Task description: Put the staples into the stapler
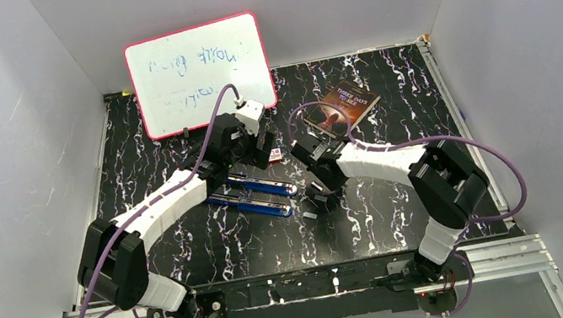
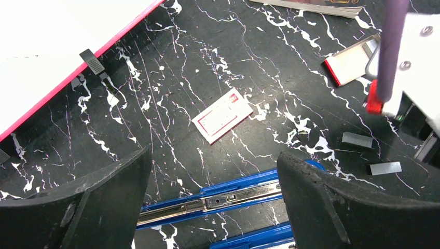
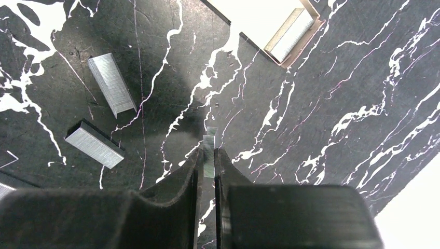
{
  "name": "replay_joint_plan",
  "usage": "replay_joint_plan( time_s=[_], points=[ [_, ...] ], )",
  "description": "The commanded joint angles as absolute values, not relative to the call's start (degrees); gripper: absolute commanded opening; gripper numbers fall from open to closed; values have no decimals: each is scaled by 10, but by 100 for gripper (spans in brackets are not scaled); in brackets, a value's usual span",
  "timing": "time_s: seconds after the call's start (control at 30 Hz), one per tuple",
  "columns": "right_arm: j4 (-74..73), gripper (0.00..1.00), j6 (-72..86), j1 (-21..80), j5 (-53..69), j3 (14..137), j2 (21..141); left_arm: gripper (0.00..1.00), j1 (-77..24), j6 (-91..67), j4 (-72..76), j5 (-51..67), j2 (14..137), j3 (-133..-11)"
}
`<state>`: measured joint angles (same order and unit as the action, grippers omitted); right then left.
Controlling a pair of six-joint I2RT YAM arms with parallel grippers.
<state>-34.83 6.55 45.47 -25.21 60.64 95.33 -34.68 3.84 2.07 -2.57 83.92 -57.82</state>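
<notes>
The blue stapler [image 1: 257, 195] lies opened flat in two long halves at the table's middle. In the left wrist view its silver magazine channel [image 2: 218, 201] lies below and between my fingers. My left gripper [image 2: 214, 155] is open wide and empty, hovering over the stapler [image 1: 250, 154]. My right gripper [image 3: 208, 151] is shut on a thin silvery staple strip [image 3: 209, 155], held on edge above the table, right of the stapler [image 1: 313, 205]. Two more staple strips [image 3: 111, 83] [image 3: 94, 144] lie loose on the table, also seen in the left wrist view [image 2: 357, 140].
A small white box with a pink-red label [image 2: 222, 115] lies beyond the stapler. Its open tray [image 3: 290, 33] holds more staples. A pink-framed whiteboard [image 1: 201, 73] leans at the back left; a dark book [image 1: 349, 103] lies at the back right.
</notes>
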Motion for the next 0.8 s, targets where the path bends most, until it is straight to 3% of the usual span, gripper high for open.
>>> replay_joint_plan(
  time_s=[0.0, 0.27, 0.77],
  points=[
    [-351, 20, 88, 482, -326, 616, 963, 90, -347, 42, 17, -23, 834, -599],
    [-317, 20, 113, 530, -400, 580, 957, 90, -347, 42, 17, -24, 833, -598],
    [-304, 20, 128, 562, -428, 565, 991, 90, -347, 44, 44, -73, 803, -578]
  ],
)
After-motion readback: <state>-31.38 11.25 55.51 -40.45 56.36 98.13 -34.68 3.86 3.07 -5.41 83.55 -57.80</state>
